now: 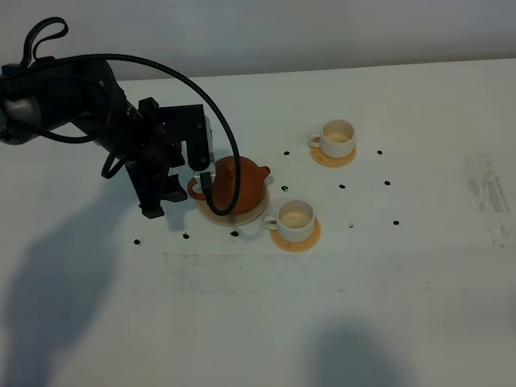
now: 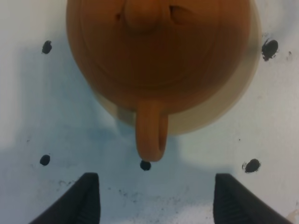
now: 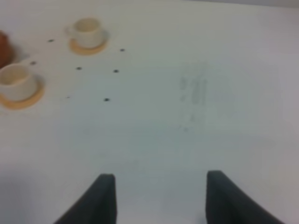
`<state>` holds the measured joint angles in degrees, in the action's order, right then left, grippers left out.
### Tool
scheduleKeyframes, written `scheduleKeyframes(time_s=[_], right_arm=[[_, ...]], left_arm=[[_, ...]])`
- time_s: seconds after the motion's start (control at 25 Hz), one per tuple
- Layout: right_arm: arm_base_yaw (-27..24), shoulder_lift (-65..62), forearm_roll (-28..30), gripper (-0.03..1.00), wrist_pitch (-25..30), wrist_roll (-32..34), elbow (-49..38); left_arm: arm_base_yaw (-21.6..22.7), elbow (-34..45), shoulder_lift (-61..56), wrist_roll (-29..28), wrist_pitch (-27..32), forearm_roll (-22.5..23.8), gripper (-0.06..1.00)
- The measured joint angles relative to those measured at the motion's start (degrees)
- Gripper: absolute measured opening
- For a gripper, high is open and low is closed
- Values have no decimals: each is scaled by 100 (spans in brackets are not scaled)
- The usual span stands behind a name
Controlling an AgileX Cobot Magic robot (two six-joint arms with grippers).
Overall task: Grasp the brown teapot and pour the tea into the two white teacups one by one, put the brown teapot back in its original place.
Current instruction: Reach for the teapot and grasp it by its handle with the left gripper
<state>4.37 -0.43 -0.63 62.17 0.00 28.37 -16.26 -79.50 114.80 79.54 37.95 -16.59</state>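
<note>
Ext high: brown teapot [image 1: 238, 184] sitting on beige disc coaster [image 1: 235, 218], left gripper [image 1: 165, 198] hovering beside its handle; L wrist: jaws standing apart, handle pointing between them; R wrist: right gripper [image 3: 159, 200] jaws standing apart, gripping nothing, two white teacups [image 3: 16, 80] sitting well off.

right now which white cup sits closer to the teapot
The front teacup, right beside the brown teapot; the other teacup stands farther back, to the right.

The left arm [image 1: 72, 97] is matte black and blocky, under a looping black cable [image 1: 235, 157]; the left gripper [image 2: 156, 177] has dark wedge-shaped fingers [image 2: 86, 200].
</note>
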Motion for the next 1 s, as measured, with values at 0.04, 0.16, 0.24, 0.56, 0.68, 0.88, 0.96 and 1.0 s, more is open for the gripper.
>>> scheduleKeyframes(time_s=[0.04,0.16,0.24,0.56,0.68,0.88,0.96,1.0], right_arm=[[-143,0,0,45,0,0,0],[-501,0,0,45,0,0,0],[-619,0,0,45,0,0,0],[-655,0,-13,45,0,0,0],[-655,0,-13,45,0,0,0],[-655,0,-17,45,0,0,0],[-655,0,-17,45,0,0,0],[-655,0,-17,45,0,0,0]], left_arm=[[0,0,0,0,0,0,52],[0,0,0,0,0,0,52],[0,0,0,0,0,-11,52],[0,0,0,0,0,-11,52],[0,0,0,-63,0,-11,52],[0,0,0,-346,38,-18,52],[0,0,0,-374,38,-18,52],[0,0,0,-380,38,-18,52]])
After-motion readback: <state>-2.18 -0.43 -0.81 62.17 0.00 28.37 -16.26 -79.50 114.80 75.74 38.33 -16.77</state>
